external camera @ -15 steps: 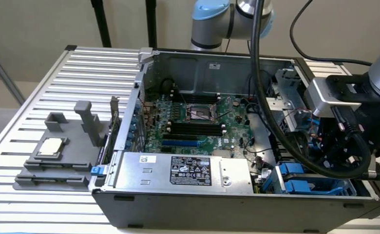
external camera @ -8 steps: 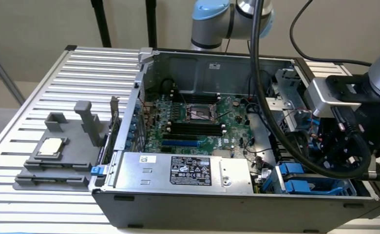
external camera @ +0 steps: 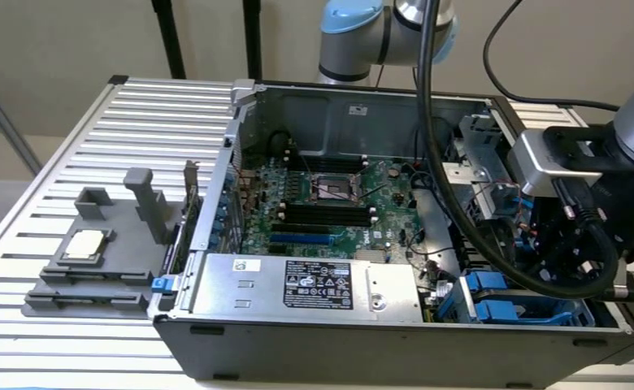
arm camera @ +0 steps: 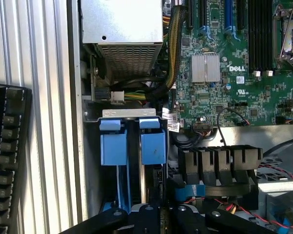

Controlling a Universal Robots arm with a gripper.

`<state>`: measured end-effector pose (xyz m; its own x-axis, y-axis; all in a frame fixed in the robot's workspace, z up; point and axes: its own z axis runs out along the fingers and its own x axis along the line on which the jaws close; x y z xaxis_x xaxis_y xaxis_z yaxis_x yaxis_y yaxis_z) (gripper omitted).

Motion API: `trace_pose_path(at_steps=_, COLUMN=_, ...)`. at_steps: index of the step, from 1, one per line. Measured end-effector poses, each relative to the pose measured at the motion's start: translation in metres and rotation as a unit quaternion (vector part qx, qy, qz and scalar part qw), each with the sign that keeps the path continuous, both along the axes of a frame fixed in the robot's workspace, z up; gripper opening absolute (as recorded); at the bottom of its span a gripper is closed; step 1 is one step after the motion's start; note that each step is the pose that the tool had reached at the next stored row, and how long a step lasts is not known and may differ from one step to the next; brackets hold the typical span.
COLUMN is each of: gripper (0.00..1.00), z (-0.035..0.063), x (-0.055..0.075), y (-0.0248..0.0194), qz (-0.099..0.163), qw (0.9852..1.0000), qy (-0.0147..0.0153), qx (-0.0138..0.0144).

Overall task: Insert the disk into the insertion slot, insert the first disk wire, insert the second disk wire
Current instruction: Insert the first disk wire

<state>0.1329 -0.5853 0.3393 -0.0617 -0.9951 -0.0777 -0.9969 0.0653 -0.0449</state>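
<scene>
The insertion slot (external camera: pixel 504 302) is the grey metal cage with blue rails in the case's corner nearest the camera, at the exterior view's right. In the wrist view its two blue tabs (arm camera: pixel 113 146) stand side by side under a metal rim. My gripper (arm camera: pixel 158 212) hangs directly over the cage, and its black fingers (arm camera: pixel 136 214) are together. A thin grey upright edge (arm camera: pixel 143 181) runs between the blue rails from the fingers. I cannot tell whether it is the disk or whether the fingers hold it. The arm's wrist (external camera: pixel 561 175) hides the fingertips in the exterior view.
The silver power-supply box (external camera: pixel 306 284) lies beside the cage, with the green motherboard (external camera: pixel 339 203) behind it. A white plug on yellow and black wires (arm camera: pixel 118 95) and a black ribbed block (arm camera: pixel 219 161) sit close to the cage. A grey fixture (external camera: pixel 95 260) stands outside the case.
</scene>
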Motion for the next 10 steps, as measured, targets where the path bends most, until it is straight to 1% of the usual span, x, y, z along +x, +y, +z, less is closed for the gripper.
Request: trace_pose_path(at_steps=10, gripper=0.16, z=-0.0017, x=0.0008, y=0.0, qz=0.0, qw=1.0, qy=0.0, qx=0.0)
